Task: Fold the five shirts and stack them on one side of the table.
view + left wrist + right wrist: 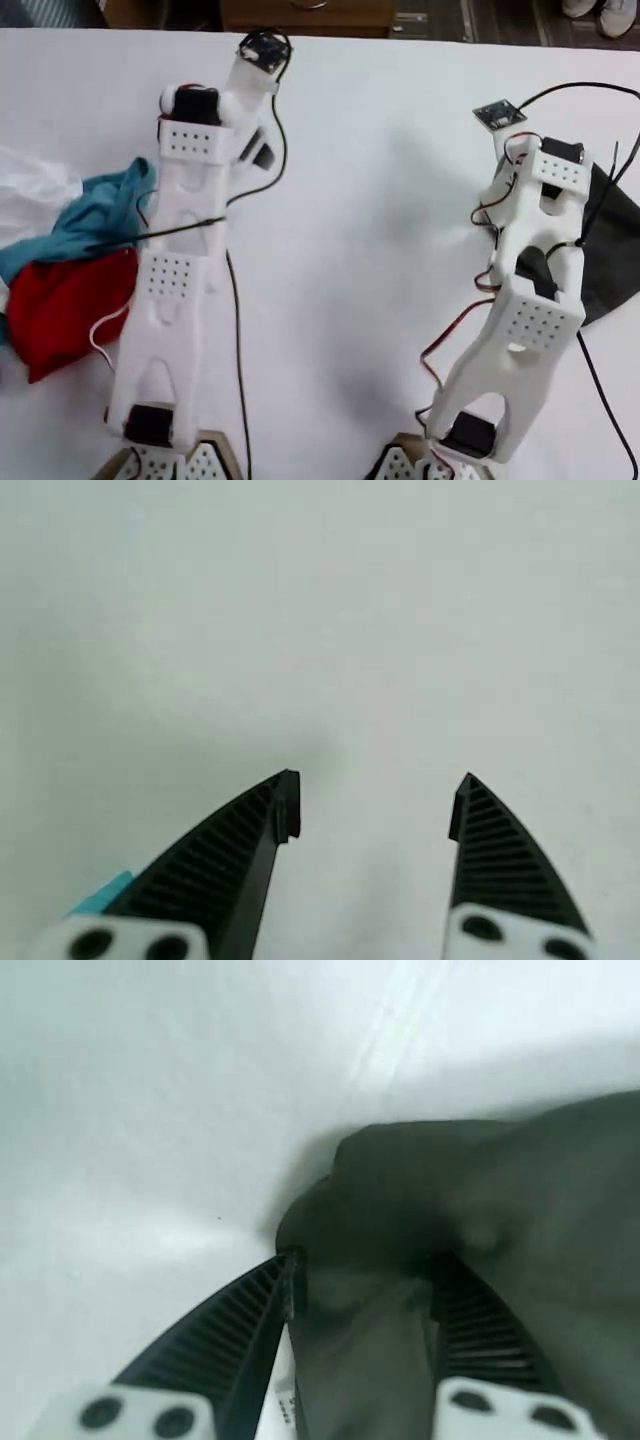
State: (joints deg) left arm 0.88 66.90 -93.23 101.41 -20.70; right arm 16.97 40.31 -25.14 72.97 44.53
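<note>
A black shirt (612, 250) lies crumpled at the table's right edge, partly under the right arm (530, 300). In the right wrist view my right gripper (362, 1260) is open over the black shirt (500, 1190), with cloth filling the gap between the fingers. A heap of shirts lies at the left edge: a teal one (100, 205), a red one (65, 300) and a white one (30, 180). My left gripper (375, 790) hangs open over bare white table with nothing between its fingers. The left arm (185, 200) stretches toward the far side, beside the heap.
The white table (370, 200) has open room in the middle between the two arms. Black and red cables (240, 330) trail from both arms across the surface. A corner of teal cloth (110, 890) shows behind the left gripper's finger.
</note>
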